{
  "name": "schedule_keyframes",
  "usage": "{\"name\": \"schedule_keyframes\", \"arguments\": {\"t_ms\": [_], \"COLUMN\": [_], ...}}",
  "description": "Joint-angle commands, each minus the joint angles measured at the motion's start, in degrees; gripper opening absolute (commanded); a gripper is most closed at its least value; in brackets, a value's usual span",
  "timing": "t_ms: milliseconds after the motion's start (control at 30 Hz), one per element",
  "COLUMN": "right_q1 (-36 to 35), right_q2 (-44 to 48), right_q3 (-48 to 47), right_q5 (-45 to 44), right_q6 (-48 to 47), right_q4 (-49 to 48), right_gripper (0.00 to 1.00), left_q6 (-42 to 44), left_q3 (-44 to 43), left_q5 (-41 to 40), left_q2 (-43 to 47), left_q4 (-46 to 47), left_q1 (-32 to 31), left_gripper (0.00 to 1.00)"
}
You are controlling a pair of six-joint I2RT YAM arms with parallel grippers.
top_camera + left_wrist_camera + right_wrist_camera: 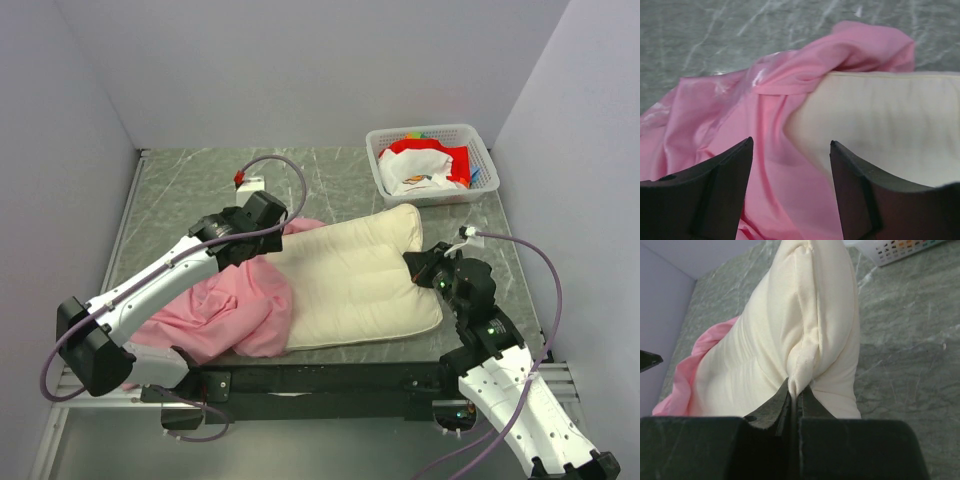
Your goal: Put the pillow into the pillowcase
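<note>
The puffy cream pillow (350, 280) has its right end held up off the table (200, 190), one end under the thin, crumpled pink pillowcase (235, 305). The right gripper (794, 390) pinches its soft edge. The left gripper (790, 150) gapes wide, holding nothing.

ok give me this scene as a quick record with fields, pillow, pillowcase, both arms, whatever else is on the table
pillow: cream, right end lifted, left end under pink fabric, the rest bare
pillowcase: pink, bunched and wrinkled over the pillow's left end
left gripper: jaws open, nothing between them, over where pillowcase meets pillow
right gripper: jaws shut on the pillow's right edge
basket: white, far right corner, red and white items inside
table: green marbled top
</note>
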State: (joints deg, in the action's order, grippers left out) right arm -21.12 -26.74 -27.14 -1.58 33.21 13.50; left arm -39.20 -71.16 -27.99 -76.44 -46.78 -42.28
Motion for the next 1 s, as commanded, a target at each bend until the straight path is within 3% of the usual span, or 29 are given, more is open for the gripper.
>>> {"name": "schedule_keyframes", "arguments": {"t_ms": [0,133,200,233,267,300,333,467,533,600,700,900,967], "right_q1": [-0.5,-0.5,-0.6,-0.6,-0.6,-0.6,-0.7,-0.7,-1.5,-3.7,-6.6,-6.6,-6.6], "right_q2": [1.6,1.6,1.8,1.9,2.0,2.0,1.7,-0.1,-1.5,-2.7,-4.2,-6.6,-8.2], "right_q3": [-0.6,-1.3,-1.3,-1.3,-1.3,-1.3,-1.3,-2.0,-2.0,-2.5,-2.2,1.6,2.1], "right_q5": [1.7,1.7,1.7,1.8,2.0,2.4,2.9,6.2,7.6,7.5,3.4,-3.8,-5.3], "right_q6": [0.5,-0.2,-0.2,-0.2,-0.2,-0.1,0.0,0.8,1.8,2.1,1.8,3.3,4.4], "right_q4": [-3.6,-2.8,-2.8,-2.7,-2.7,-2.7,-2.8,-4.0,-6.0,-7.3,-7.3,-6.6,-5.7], "right_gripper": [0.0,0.0,0.0,0.0,0.0,0.0,0.0,0.0,0.0,0.0,0.0,0.0,0.0], "left_q6": [-3.4,-3.0,-2.0,-1.8,-1.7,-0.8,0.4,7.9,9.7,9.8,9.7,8.6,8.2], "left_q3": [2.9,4.4,4.4,4.0,3.2,0.7,-0.8,-12.3,-20.2,-26.4,-29.4,-25.5,-23.9], "left_q5": [-8.9,-10.1,-10.2,-10.8,-11.3,-11.2,-9.8,-0.2,9.0,13.3,19.3,17.5,14.0], "left_q2": [-2.8,-7.8,-10.7,-11.6,-13.1,-13.4,-13.2,-12.1,-13.2,-15.6,-17.8,-21.2,-20.8], "left_q4": [-0.2,1.7,2.7,3.0,2.6,2.7,3.4,7.8,9.4,10.1,11.4,8.4,6.8], "left_q1": [0.3,0.4,0.7,1.1,1.1,1.1,0.7,-3.8,-7.0,-8.9,-10.8,-6.0,-4.1], "left_gripper": [0.67,0.65,0.6,0.53,0.22,0.08,0.01,0.01,0.01,0.01,0.01,0.06,0.17]}}
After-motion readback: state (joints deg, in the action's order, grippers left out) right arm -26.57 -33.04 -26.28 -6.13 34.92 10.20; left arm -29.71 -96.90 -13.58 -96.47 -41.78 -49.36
